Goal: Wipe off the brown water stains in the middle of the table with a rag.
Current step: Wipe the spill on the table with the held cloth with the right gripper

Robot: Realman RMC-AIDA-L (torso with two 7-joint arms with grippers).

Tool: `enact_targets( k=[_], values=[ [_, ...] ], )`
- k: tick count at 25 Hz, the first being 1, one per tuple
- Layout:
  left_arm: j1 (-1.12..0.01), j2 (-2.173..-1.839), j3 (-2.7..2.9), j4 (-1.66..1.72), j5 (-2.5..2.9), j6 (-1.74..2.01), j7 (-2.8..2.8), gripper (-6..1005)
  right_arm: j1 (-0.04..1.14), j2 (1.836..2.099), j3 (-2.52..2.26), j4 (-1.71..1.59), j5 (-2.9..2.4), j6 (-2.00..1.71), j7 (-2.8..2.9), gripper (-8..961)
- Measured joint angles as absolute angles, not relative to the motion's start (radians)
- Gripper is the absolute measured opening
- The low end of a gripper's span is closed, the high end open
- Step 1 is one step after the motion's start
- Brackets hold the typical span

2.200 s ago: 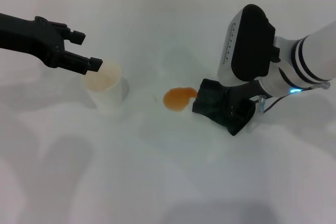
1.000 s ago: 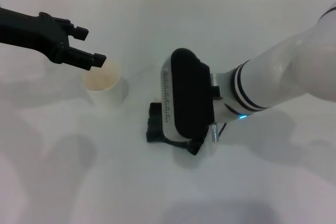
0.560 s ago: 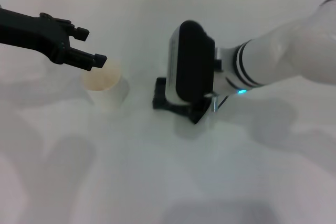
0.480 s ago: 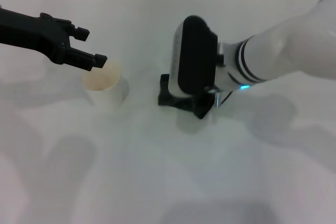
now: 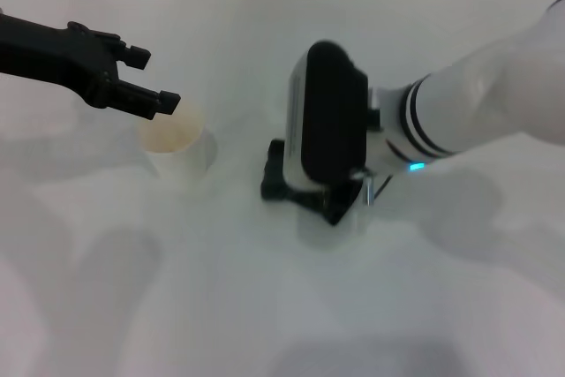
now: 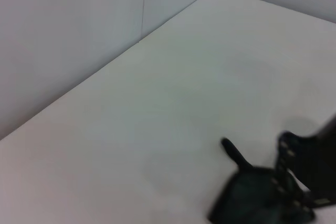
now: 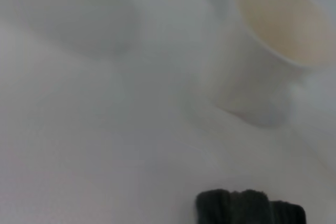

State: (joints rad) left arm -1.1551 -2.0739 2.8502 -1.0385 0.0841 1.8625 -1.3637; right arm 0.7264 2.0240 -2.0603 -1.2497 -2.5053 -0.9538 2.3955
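Taking the white cup point(image 5: 177, 149) as the anchor: nearest the robot's head camera there's just bare white table point(image 5: 265, 306), with soft grey shadows on it. A bit further out, on the robot's-right side of the cup and near it but not touching, sits the rag point(image 5: 281, 181) — a dark, folded wad pressed flat on the tabletop, mostly covered from above by the right arm's bulky black-and-white wrist. The right gripper point(image 5: 331, 200) is down on that rag, its fingers pinching the cloth, not just pushing on it. In the right wrist view a dark edge of the rag point(image 7: 249, 207) pokes in, with the cup point(image 7: 273, 40) beyond it, showing its pale tan inside. No orange-brown stain shows anywhere; the spot under the rag can't be seen. Further back, the left gripper point(image 5: 152, 86) hangs above the cup's far-left rim, its black fingers point(image 5: 159, 101) spread with a clear gap between them and holding nothing — one tip sits right over the rim. The left wrist view shows the table point(image 6: 173, 103) running to a wall corner.
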Motion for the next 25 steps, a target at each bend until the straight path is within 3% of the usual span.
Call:
enact_targets(
  k=[10,25],
  values=[
    [-1.154,-2.074,2.850,-1.043,0.084,1.862,-1.364,890,0.640,2.026,-2.147,-1.443,-2.497,-1.057,2.323,68],
    [-1.153,-2.075,2.850,-1.038,0.084,1.855,-1.364,892,0.727,2.028,-2.122,-1.245,-2.508,-0.822,2.388,80]
  ],
)
